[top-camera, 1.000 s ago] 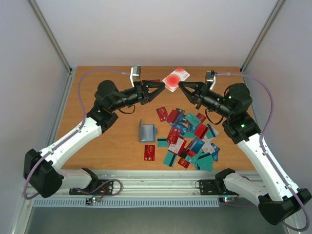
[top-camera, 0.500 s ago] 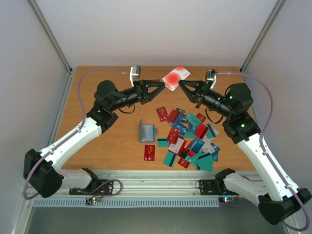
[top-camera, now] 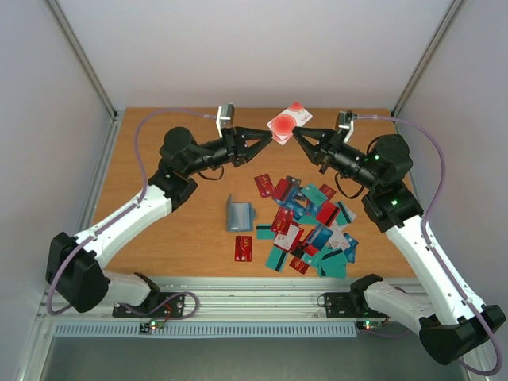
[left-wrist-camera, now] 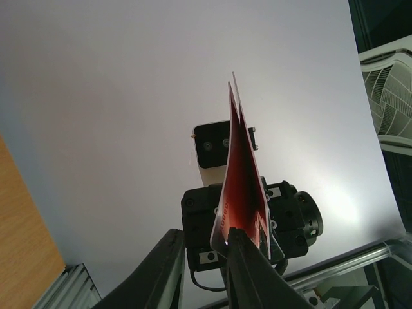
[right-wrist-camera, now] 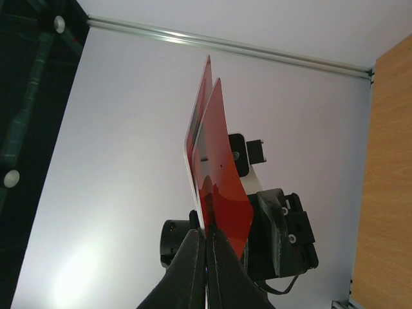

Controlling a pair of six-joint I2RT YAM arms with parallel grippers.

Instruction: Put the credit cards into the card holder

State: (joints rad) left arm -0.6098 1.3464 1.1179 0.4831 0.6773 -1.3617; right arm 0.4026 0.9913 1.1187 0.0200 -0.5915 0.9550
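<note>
A: From above, where does everything sit?

B: The red cards [top-camera: 287,122] hang in the air over the far side of the counter [top-camera: 198,238], between the left tool [top-camera: 268,136] and the right tool [top-camera: 297,136], whose tips face each other. The card holder [top-camera: 239,214] lies near the middle of the counter, well apart from them. The other credit cards [top-camera: 309,226] lie in a loose heap just to its right.

A: What's the risk there?

B: A drop. Anything that slips lands far from the holder, or in the heap.

A: And the left wrist view?

B: The red cards [left-wrist-camera: 241,187] show two thin edges, slightly splayed, so I judge it a pair and not one card. The left tool [left-wrist-camera: 205,235] has its jaws a little apart. The pair's lower edge rests against one of the fingers [left-wrist-camera: 248,270], with a gap on the other side. If it closes off-centre, it may catch only one card or push the pair sideways.

A: And the right wrist view?

B: The right tool [right-wrist-camera: 206,241] is pressed together on the bottom edge of the red cards [right-wrist-camera: 215,167], a small bite. If it lets go before the left tool has a firm pinch, both cards fall. If the arms pull against each other, the cards could bend or slide apart. Two cards at once may also jam at a pocket.
</note>
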